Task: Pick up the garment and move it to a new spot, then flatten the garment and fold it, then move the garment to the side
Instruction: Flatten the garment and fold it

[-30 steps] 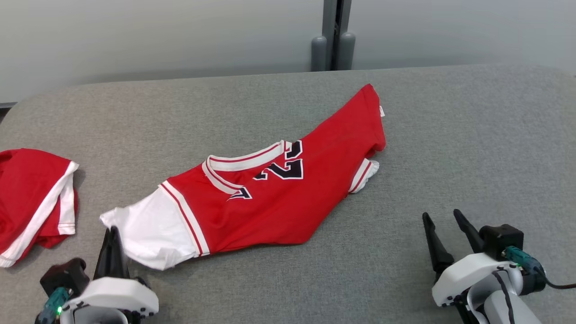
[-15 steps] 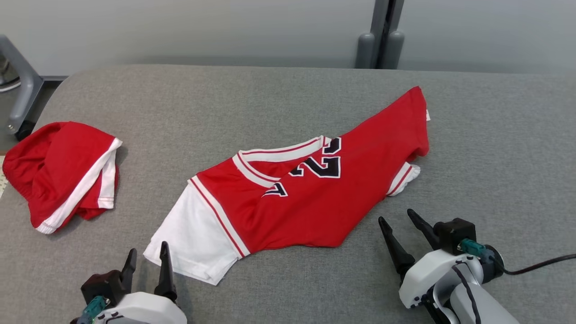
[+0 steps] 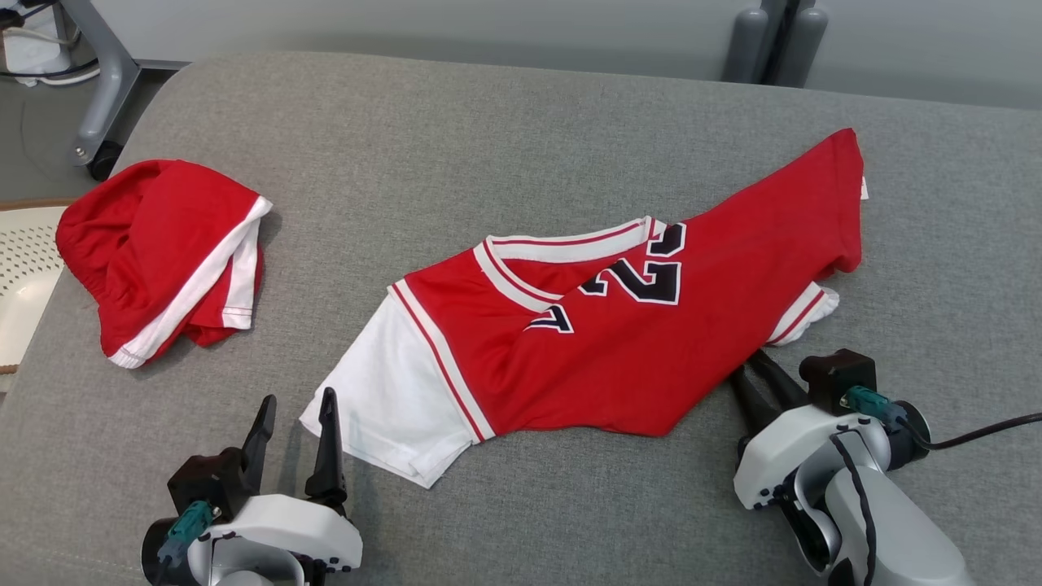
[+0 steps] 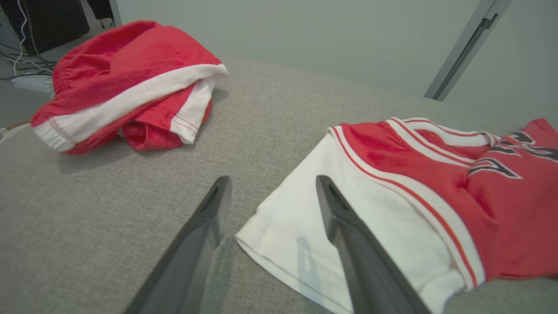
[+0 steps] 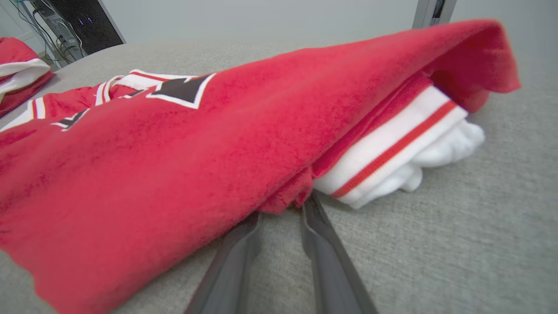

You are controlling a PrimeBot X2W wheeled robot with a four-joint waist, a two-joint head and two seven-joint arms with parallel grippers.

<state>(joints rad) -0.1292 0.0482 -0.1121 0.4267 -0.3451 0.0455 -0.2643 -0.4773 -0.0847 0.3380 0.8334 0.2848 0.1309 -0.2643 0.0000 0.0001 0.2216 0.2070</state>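
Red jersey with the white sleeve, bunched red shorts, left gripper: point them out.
Red jersey with the white sleeve (image 3: 651, 358), head view, red chest panel.
Bunched red shorts (image 3: 155, 236), head view, red top fold.
Left gripper (image 3: 299, 396), head view, between its fingertips.

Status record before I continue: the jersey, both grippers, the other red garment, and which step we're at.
garment: red jersey, rumpled and partly folded over itself on the grey surface
left gripper: open, at the corner of the white sleeve, gripping nothing
right gripper: fingertips at the jersey's near red edge, beside the tucked-under sleeve; grip unclear
other item: red shorts with white trim, bunched, apart from the jersey on the robot's left
step: flattening not yet done
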